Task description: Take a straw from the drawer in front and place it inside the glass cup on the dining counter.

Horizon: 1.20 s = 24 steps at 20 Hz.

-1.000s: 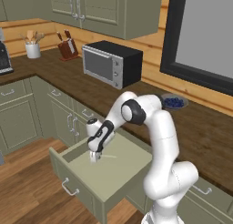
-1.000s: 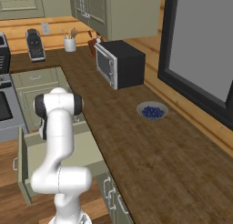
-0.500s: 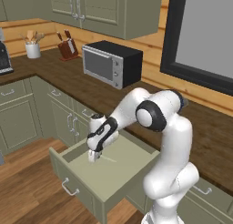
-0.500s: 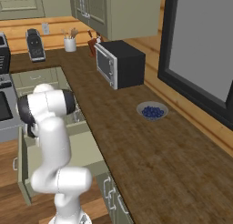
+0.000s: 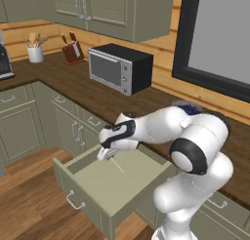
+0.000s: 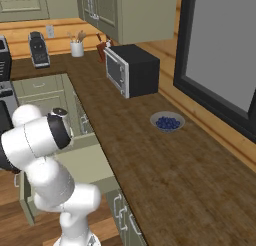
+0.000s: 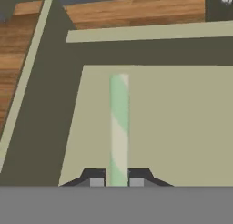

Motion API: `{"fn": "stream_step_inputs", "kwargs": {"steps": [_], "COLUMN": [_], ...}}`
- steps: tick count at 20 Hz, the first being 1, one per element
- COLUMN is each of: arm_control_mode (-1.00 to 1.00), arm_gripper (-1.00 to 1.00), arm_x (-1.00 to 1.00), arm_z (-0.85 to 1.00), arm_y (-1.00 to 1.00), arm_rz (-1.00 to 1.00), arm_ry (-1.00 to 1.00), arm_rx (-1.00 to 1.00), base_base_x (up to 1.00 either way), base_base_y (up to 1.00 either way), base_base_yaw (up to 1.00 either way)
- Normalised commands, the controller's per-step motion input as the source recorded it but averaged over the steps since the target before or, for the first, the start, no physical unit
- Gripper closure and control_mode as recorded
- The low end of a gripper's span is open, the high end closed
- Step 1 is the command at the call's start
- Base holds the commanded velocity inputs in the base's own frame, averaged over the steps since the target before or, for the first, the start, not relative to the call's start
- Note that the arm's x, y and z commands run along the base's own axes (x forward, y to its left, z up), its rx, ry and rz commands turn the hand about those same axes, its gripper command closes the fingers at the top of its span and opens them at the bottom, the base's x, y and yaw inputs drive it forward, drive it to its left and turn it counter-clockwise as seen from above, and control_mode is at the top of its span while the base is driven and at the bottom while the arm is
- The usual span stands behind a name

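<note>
From the left base view, the white arm reaches forward and down into the open drawer (image 5: pixel 105 183), which is pulled out from the sage-green cabinets. The gripper (image 5: pixel 106 153) sits low over the back left part of the pale green drawer floor. The straw (image 5: pixel 116 164) shows as a thin pale line running from the gripper diagonally toward the drawer's middle, one end at the claw. Whether it rests on the floor or is lifted cannot be told here.

From the right base view, the arm's white shoulder and elbow cover most of the drawer (image 6: pixel 87 162); part of its pale inside shows beside the dark wood worktop. A bowl of blueberries (image 6: pixel 167 122) sits on that worktop, well apart.

From the hand view, the two dark finger tips are closed on the near end of the straw (image 7: pixel 119 127), with the gripper (image 7: pixel 118 181) clamped at its base. The straw's long axis runs straight away from the claw, crosswise to the way the gripper's fingers point, over the drawer floor (image 7: pixel 182 127). The drawer appears to hold nothing else.
</note>
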Motion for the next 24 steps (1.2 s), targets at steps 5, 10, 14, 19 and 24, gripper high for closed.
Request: {"fn": "stream_step_inputs", "kwargs": {"steps": [5,10,14,19,24], "arm_control_mode": [-1.00,-1.00,-1.00,-1.00,-1.00], "arm_gripper": [1.00,1.00,1.00,1.00,1.00], "arm_x": [0.08,0.29,0.24,-0.02,-0.13], "arm_z": [1.00,1.00,1.00,1.00,0.53], "arm_y": [0.02,0.00,-0.01,-0.20,-0.26], "arm_rz": [-0.35,-0.24,-0.13,-0.02,0.00], "arm_ry": [0.05,0.15,0.22,0.09,0.01], "arm_rx": [0.05,-0.01,-0.12,-0.27,-0.25], "base_base_x": [0.00,0.00,0.00,0.00,0.00], "base_base_y": [0.00,0.00,0.00,0.00,0.00], "base_base_yaw": [0.00,0.00,0.00,0.00,0.00]}}
